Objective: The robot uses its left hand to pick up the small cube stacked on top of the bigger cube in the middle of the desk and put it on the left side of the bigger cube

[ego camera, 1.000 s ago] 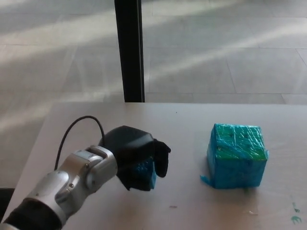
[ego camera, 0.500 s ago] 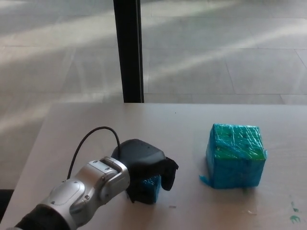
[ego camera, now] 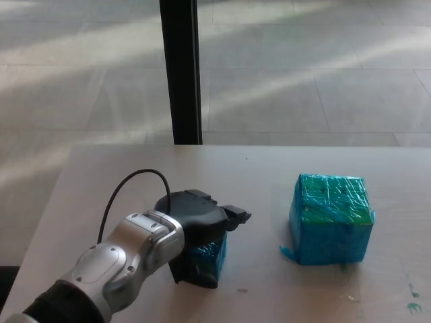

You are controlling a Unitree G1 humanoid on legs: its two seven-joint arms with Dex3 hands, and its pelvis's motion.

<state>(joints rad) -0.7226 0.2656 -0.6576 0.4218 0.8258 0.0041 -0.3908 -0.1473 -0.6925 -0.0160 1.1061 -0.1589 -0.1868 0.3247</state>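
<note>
Left hand (ego camera: 199, 232) fingers still around small cube (ego camera: 207, 254), spread; cube rests on table (ego camera: 269, 182) left of bigger cube (ego camera: 331, 219); placement looks done.

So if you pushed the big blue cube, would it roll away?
Probably not: the bigger cube has flat sides and sits flat on the desk, so it would likely slide. Its shiny, crinkled wrapping might feel slippery.

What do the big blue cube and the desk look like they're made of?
The big blue-and-green cube looks wrapped in glossy plastic tape or film: wrinkled, shiny streaks, a loose flap at its base. What lies under the wrap is hidden. The pale desk seems smooth matte laminate or painted board.
</note>
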